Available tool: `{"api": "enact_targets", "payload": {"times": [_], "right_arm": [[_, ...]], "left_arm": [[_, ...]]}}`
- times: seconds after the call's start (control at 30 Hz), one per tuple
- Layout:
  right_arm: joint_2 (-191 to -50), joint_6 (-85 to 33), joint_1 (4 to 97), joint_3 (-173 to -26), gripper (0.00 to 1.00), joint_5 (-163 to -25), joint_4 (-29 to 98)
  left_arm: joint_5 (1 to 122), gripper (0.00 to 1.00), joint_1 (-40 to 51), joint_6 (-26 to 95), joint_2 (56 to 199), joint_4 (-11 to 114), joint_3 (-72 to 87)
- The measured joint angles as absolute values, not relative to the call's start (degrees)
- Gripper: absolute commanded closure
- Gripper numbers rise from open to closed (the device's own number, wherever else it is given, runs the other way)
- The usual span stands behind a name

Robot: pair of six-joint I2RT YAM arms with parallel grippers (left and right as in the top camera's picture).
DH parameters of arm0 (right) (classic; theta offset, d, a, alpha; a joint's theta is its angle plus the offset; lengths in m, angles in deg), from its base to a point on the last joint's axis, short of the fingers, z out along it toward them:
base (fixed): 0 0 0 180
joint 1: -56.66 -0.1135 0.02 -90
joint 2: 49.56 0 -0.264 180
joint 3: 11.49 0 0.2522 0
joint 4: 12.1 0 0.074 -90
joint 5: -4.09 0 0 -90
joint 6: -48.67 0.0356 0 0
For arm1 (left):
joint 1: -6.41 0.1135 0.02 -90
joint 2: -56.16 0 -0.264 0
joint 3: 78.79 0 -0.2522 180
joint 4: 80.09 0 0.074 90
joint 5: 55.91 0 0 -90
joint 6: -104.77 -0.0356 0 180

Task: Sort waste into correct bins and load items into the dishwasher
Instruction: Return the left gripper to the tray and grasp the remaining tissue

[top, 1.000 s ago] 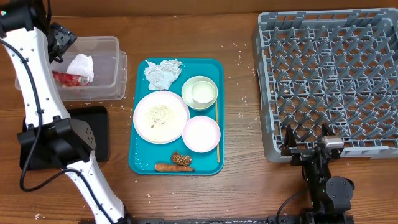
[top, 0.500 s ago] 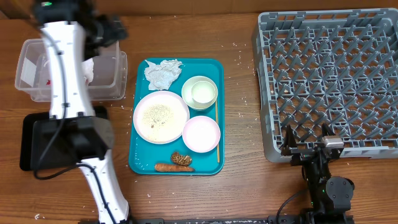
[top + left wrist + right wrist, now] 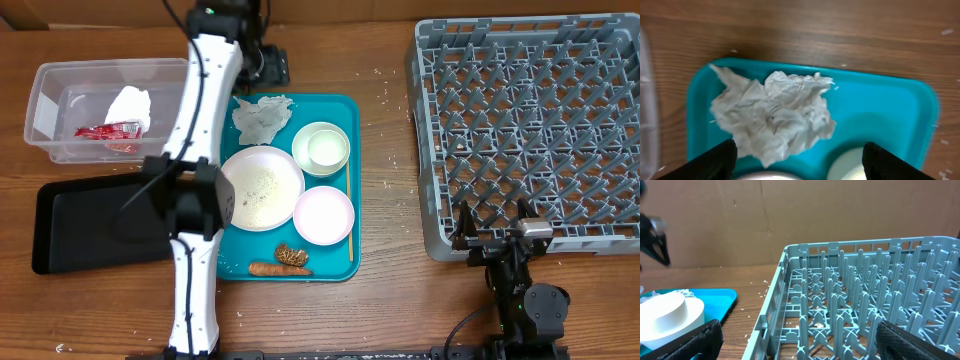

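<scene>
A crumpled white tissue point(image 3: 262, 117) point(image 3: 772, 117) lies at the back left of the teal tray point(image 3: 225, 262). My left gripper point(image 3: 264, 72) point(image 3: 800, 167) hovers over it, open, one finger on each side and nothing between them. The clear tub point(image 3: 45, 80) holds another tissue point(image 3: 130, 103) and a red wrapper point(image 3: 105, 130). The black tray point(image 3: 85, 228) lies in front of the tub. On the teal tray sit a plate with rice point(image 3: 260, 187), a small dish point(image 3: 323, 214), a bowl point(image 3: 321, 148), chopsticks point(image 3: 350, 215), a carrot piece point(image 3: 268, 268) and a brown lump point(image 3: 292, 256). My right gripper point(image 3: 492, 228) point(image 3: 800, 347) stands open and empty at the grey rack's point(image 3: 530, 130) front edge.
The left arm point(image 3: 195, 200) stretches across the black tray's right end and the teal tray's left edge. Crumbs dot the wooden table around the tray. The rack point(image 3: 865, 290) fills the right side of the table.
My left arm has swung right, from over the clear tub to the teal tray's back edge above the tissue. The right arm has not moved.
</scene>
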State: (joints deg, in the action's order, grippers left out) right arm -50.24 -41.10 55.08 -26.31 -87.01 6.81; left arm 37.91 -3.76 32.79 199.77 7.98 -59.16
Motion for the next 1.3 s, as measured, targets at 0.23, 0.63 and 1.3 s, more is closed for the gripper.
{"api": "enact_targets", "payload": {"times": [0.23,0.63,1.3], "right_arm": [[-50.2,-41.1,55.1,-26.3,0.00,-87.0,6.8],[-50.2,-41.1,55.1,-26.3,0.00,-87.0,6.8],[-50.2,-41.1,55.1,-26.3,0.00,-87.0,6.8]], "left_arm": [[38.0,0.21,-6.2,32.8,206.0,9.3,-58.9],[32.2,0.38,-10.4,36.0,208.0,9.6,-58.9],[29.6,0.96,-8.0,38.9,208.0,1.1,-64.4]]}}
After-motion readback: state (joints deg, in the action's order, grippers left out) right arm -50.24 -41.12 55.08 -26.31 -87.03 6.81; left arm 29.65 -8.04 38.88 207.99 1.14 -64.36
